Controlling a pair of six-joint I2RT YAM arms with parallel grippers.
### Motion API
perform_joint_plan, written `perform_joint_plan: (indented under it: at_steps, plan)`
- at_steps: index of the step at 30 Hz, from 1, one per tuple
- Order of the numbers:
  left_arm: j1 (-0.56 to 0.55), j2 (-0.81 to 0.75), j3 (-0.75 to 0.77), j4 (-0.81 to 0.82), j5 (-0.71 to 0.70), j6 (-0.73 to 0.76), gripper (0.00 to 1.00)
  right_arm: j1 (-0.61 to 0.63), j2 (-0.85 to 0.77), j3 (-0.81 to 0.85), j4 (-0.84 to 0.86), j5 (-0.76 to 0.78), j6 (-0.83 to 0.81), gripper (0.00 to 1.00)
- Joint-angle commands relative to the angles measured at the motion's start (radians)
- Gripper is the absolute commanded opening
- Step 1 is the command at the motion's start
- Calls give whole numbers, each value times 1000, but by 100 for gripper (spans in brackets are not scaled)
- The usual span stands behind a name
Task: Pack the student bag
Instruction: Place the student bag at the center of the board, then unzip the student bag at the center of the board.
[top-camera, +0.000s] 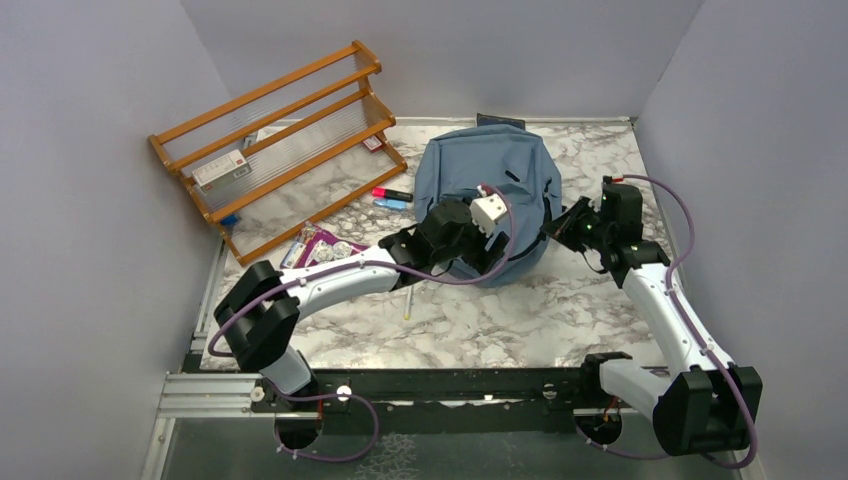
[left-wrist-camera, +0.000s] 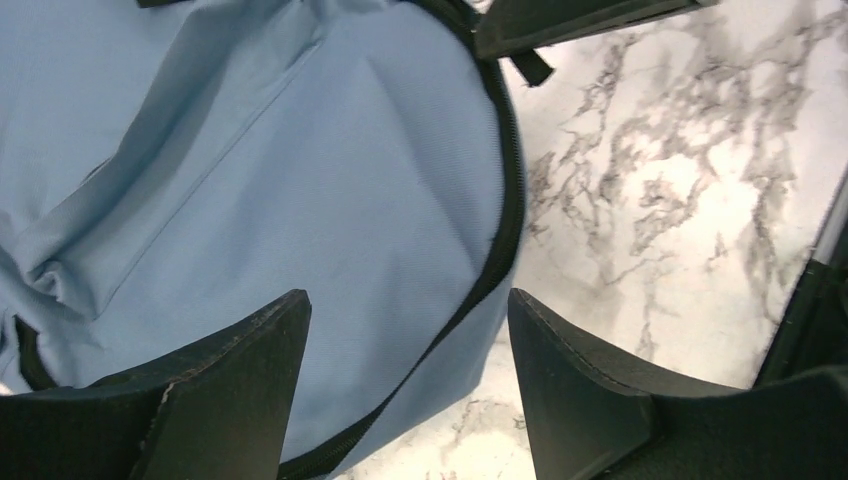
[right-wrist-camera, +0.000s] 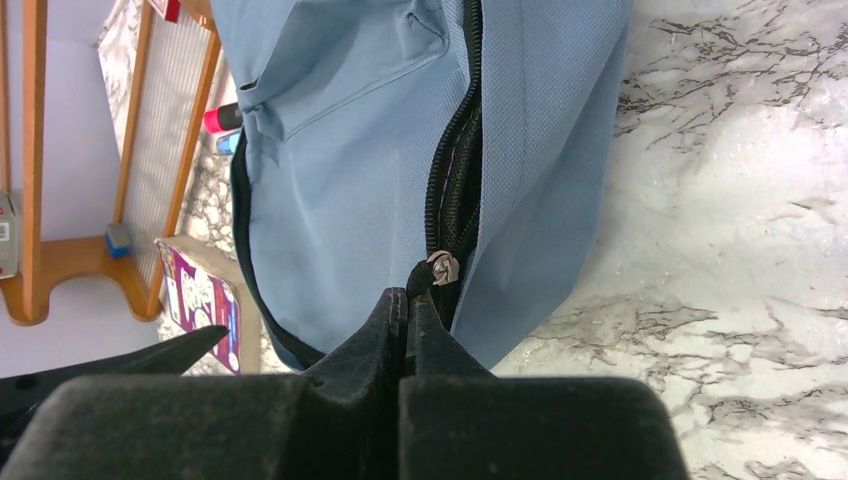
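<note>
The right claw (right-wrist-camera: 408, 300) is closed tight, pinching the zipper pull (right-wrist-camera: 440, 268) of the bag (right-wrist-camera: 350, 150) right at its fingertips. Just beyond the pull the zipper gapes, showing dark lining, so the bag is unzipped at least along that stretch. How far the opening runs cannot be told.

The left claw (left-wrist-camera: 408, 305) hangs open and holds nothing. Its two fingers straddle the bag's black zipper seam, with blue fabric under the left finger and bare marble table (left-wrist-camera: 650, 200) under the right.

The bag lies flat on the table between the two claws, its rounded end toward the arms. Whether anything is inside cannot be seen.

Packing looks barely begun. To the left of the left claw, a pencil (top-camera: 407, 300) and a purple packet (top-camera: 325, 243) lie loose. Farther off on that side are two markers (top-camera: 391, 194), just beside the bag. Beyond them is a wooden rack (top-camera: 280, 140) with a small box (top-camera: 220, 170) on it. All of that is outside the bag, so widening the opening and loading it remain.
</note>
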Motion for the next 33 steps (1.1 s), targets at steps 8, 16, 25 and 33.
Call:
perform_joint_plan:
  at_steps: [8,16,25,33]
  plan:
    - [-5,4,-94,26,140,139,85,0,-2,2,-22,-14,-17,1]
    - [-5,85,-60,13,115,128,69,0,-10,-2,-34,-15,-20,1]
    - [-8,118,-46,9,134,104,18,0,-56,-55,-73,-76,-33,1]
    - [-21,123,-46,37,148,89,0,0,-123,-172,-26,-301,14,1]
